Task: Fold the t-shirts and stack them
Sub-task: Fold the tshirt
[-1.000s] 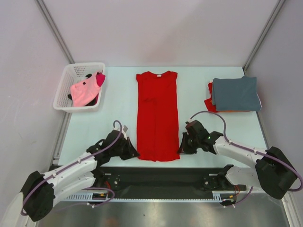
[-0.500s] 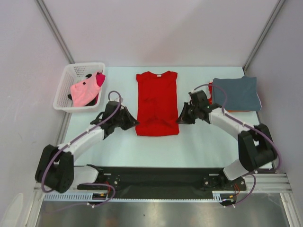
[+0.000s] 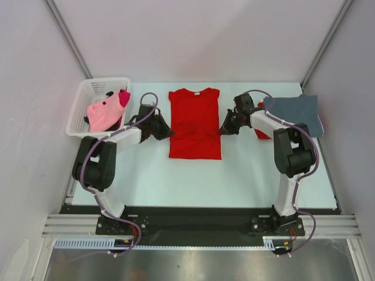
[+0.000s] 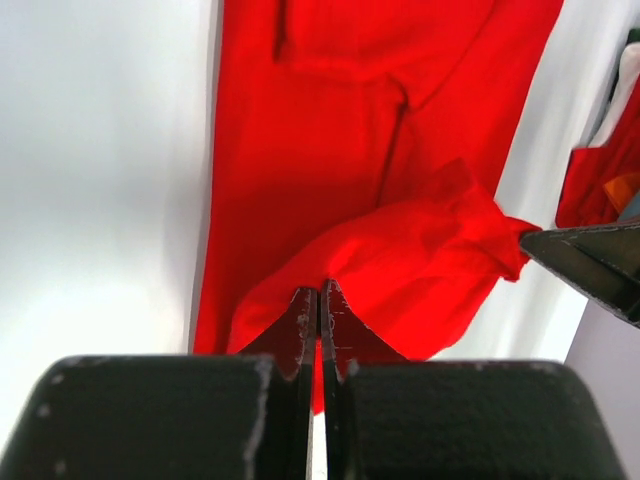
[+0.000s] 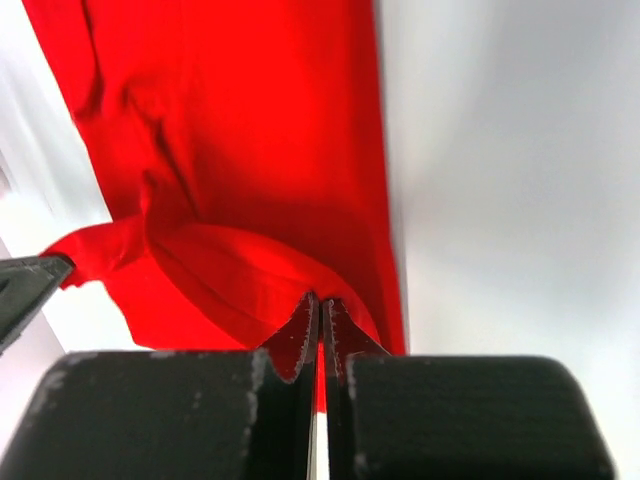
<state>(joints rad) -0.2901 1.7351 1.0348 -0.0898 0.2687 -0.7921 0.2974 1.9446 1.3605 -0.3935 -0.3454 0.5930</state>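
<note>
A plain bright red t-shirt [image 3: 195,123] lies in the middle of the table, its lower part doubled back over its upper part. My left gripper [image 3: 167,132] is shut on the shirt's hem at the left edge; the pinched red cloth [image 4: 400,260] shows in the left wrist view. My right gripper [image 3: 222,130] is shut on the hem at the right edge, and the cloth [image 5: 250,270] shows in the right wrist view. A folded grey-blue shirt [image 3: 293,114] tops a stack of red and orange ones at the right.
A white lattice basket [image 3: 88,96] at the back left holds pink and magenta shirts [image 3: 105,111]. The right arm's elbow rests close to the folded stack. Grey walls stand on both sides of the table.
Both grippers have carried the red shirt's bottom hem away from the near edge toward the collar. The shirt now covers about two thirds of its former length.
</note>
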